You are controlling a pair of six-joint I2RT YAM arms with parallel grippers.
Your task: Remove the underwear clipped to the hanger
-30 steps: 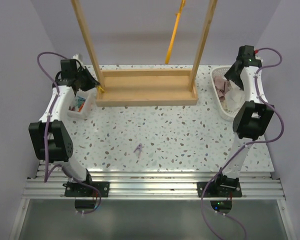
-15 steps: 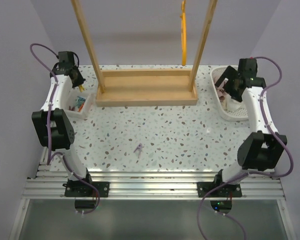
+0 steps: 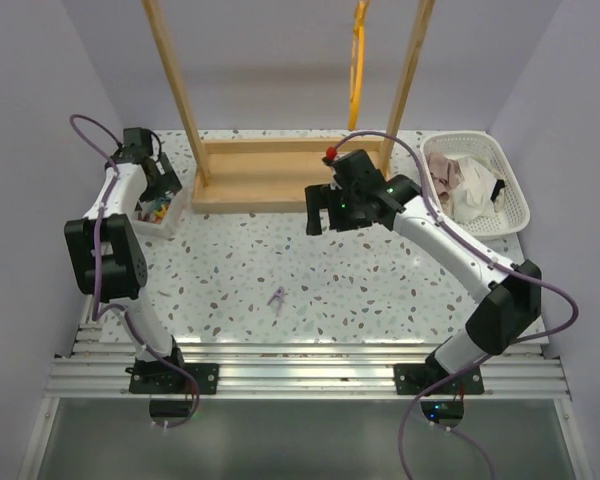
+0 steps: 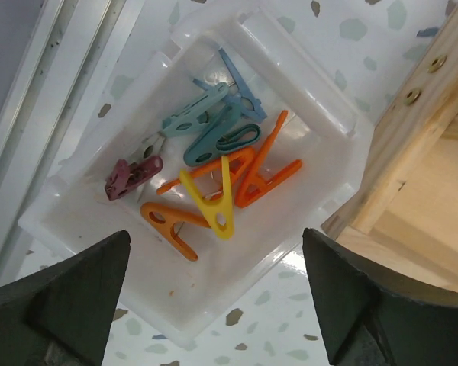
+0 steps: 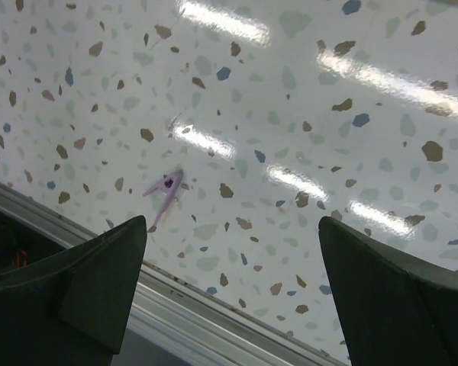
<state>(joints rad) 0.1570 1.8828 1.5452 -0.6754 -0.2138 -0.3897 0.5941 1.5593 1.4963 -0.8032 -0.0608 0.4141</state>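
Straight ahead of the left claw [image 4: 215, 244], whose fingers are spread wide, a clear tub [image 4: 313, 88] holds clips [image 4: 214, 130]: orange, teal, blue, maroon, with the yellow clip [image 4: 208, 200] nearest. A wooden frame [image 4: 412, 152] stands to the right.

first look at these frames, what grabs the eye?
The tall wooden rack at the back centre, with a yellow-orange hanger dangling between its posts. Next, the right arm stretched across the middle of the speckled table, with a lone purple clip lying nearer the front. At the left, a white bin of bright coloured pegs sits beside the rack's foot.
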